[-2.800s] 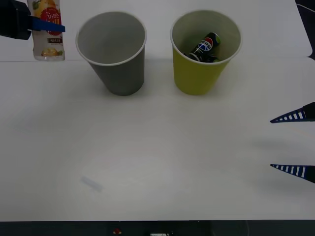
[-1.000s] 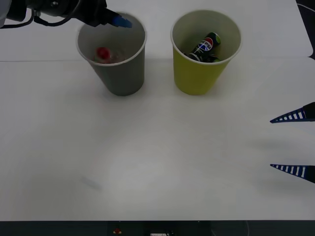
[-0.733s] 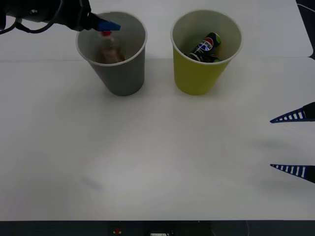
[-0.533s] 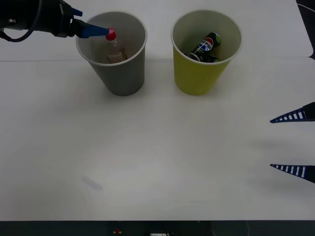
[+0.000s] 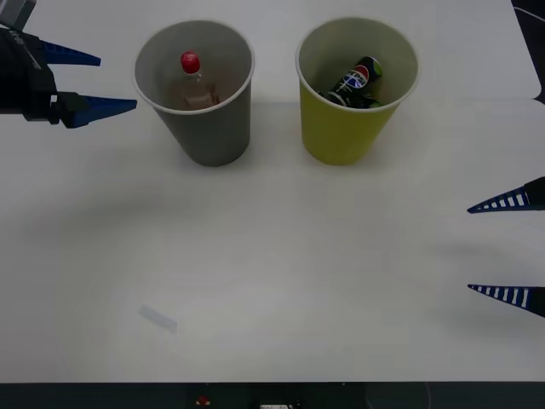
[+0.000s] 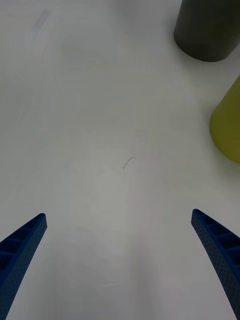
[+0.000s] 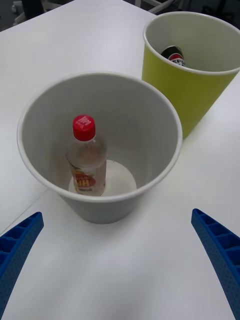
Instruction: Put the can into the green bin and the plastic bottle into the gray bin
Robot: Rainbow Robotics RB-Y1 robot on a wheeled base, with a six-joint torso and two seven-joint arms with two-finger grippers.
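The plastic bottle [image 5: 191,78] stands upright inside the gray bin [image 5: 207,128], red cap up. The can [image 5: 356,81] lies tilted inside the green bin [image 5: 345,128]. Both bins stand side by side near the far edge of the white worktop [image 5: 272,281], apart from each other — gray toward the left edge, green to its right. The left gripper [image 5: 89,83] hangs just left of the gray bin, jaws spread, empty. The right gripper [image 5: 507,249] sits at the right edge — jaws spread, empty.
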